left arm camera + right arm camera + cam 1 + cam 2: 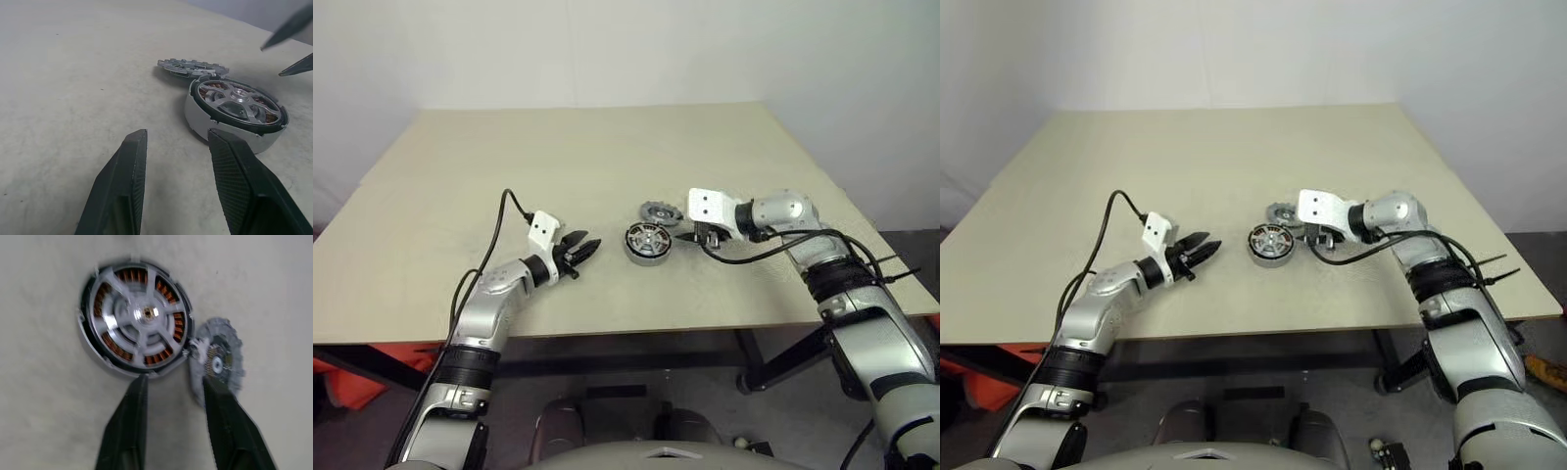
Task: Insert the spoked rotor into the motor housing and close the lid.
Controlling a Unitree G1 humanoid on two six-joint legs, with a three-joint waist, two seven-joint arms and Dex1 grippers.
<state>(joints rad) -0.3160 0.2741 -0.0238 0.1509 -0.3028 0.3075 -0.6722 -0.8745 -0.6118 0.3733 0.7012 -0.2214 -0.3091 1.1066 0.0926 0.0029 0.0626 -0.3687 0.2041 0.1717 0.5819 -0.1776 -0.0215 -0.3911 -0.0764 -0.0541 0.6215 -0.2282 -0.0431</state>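
Rotor (pixel 142 316) already sits in the housing (pixel 647 242), centre frame. Lid (pixel 661 212) lies tilted just above it, touching its rim, so closing the lid is probably the step left.

Do it well: grab the lid by its notched edge, lift it clear, lower it flat and centred.

Left gripper (pixel 584 250), lower left, fingers spread, empty. Right gripper (pixel 171 384), right of housing, fingers apart, empty.

Count: one housing, one rotor, one lid, two grippers, one table (pixel 558 157).

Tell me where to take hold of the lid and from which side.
Grip the lid across its notched rim, coming from above. It lies tilted against the housing, and the thin toothed edge offers purchase. Keep off the side touching the motor housing; approach from the free far side.
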